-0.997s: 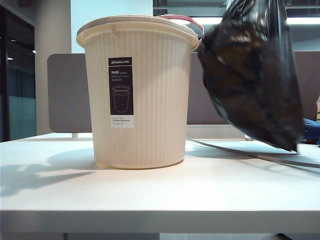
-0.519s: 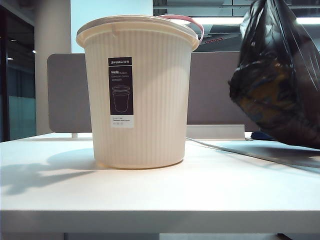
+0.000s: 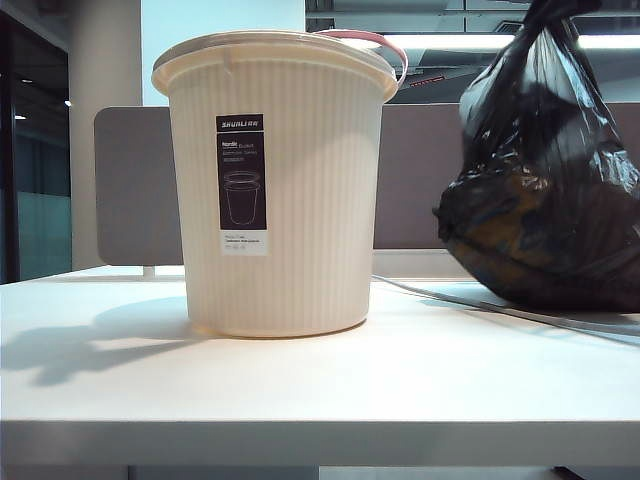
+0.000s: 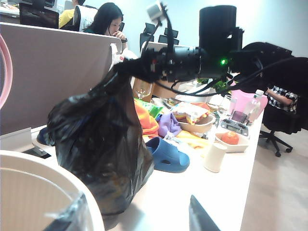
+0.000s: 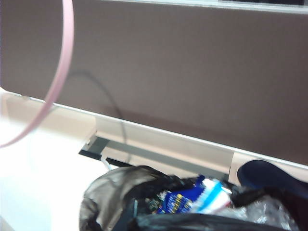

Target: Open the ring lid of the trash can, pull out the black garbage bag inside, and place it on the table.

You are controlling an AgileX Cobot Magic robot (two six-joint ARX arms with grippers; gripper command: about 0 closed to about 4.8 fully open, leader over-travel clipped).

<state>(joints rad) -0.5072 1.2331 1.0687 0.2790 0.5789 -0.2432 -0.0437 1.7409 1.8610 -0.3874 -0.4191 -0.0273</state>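
The cream ribbed trash can (image 3: 275, 190) stands on the white table (image 3: 300, 380), and the pale pink ring lid (image 3: 392, 50) is tipped up behind its rim. To its right hangs the bulging black garbage bag (image 3: 545, 210), its bottom down at the table top. In the left wrist view my right gripper (image 4: 126, 65) is shut on the bag's (image 4: 101, 144) gathered neck. My left gripper (image 4: 137, 219) is open by the can's rim (image 4: 57, 178), with nothing between its fingers. The right wrist view looks down on the bag's (image 5: 144, 202) top, with the ring lid (image 5: 62, 72) to one side.
A grey-brown partition (image 3: 135, 185) stands behind the can. A cable (image 3: 450, 298) runs over the table under the bag. Behind the bag lie a blue slipper (image 4: 168, 154), clothes, bowls and a white cup (image 4: 214, 156).
The bag hung tilted high next to the can's rim. It has since swung right and come down, and now hangs upright with its bottom at the table.
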